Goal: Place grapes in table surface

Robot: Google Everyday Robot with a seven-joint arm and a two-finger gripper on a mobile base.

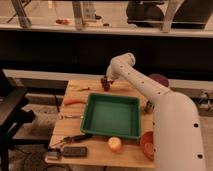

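The grapes [106, 87] are a small dark reddish bunch at the back of the light wooden table surface [80, 110], just behind the green tray. My gripper [105, 81] is right over them at the end of the white arm, which reaches in from the right. The bunch looks very close to or resting on the table top; I cannot tell whether it touches.
A green rectangular tray [112, 115] fills the table's middle. A yellow-orange apple [114, 144] lies in front of it, a reddish bowl [146, 144] at front right, a purple plate [159, 79] at back right. An orange-handled tool [74, 101] and other tools [72, 145] lie at the left.
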